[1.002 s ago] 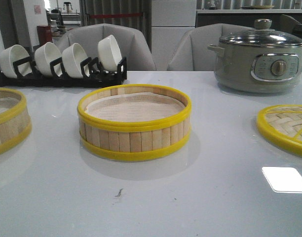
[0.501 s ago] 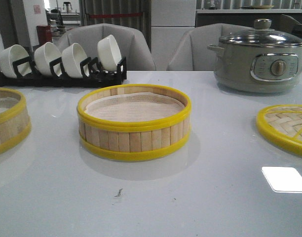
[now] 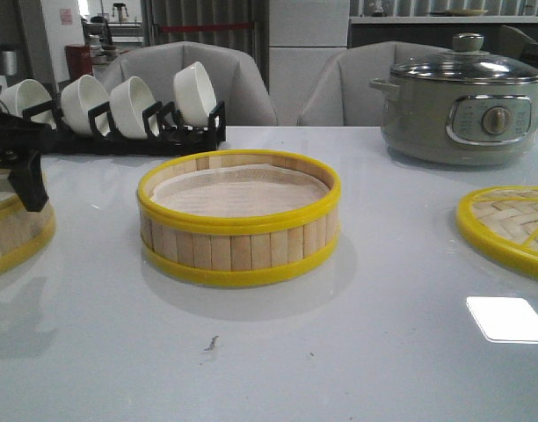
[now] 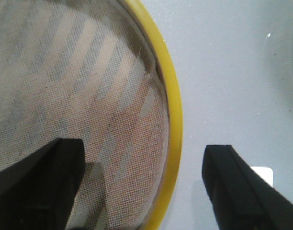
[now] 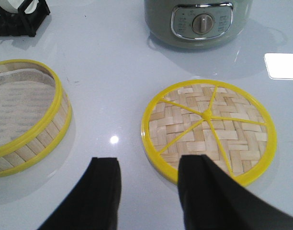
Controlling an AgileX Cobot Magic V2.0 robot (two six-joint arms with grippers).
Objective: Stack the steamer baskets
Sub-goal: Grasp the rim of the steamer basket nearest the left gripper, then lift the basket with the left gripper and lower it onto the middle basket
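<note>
- The white bench point(image 3: 357, 352) carries everything, with two grey chairs behind it.
- A grey electric pot point(image 3: 462, 110) with a glass lid stands at the far right.
- One steamer basket point(image 3: 239, 217) sits in the middle of the bench, lined with white paper.
- A second steamer basket point(image 3: 18, 230) lies at the left edge, partly cut off.
- A flat woven lid point(image 5: 208, 129) with a yellow rim lies at the right, near the pot.
- A black rack point(image 3: 119, 132) at the far left holds four white bowls point(image 3: 195, 92) on edge.
- The left tool point(image 4: 141, 187) hangs over the second basket, fingers apart, one on each side of its yellow rim.
- The right tool point(image 5: 149, 191) hovers with fingers apart, just beside the lid.
</note>
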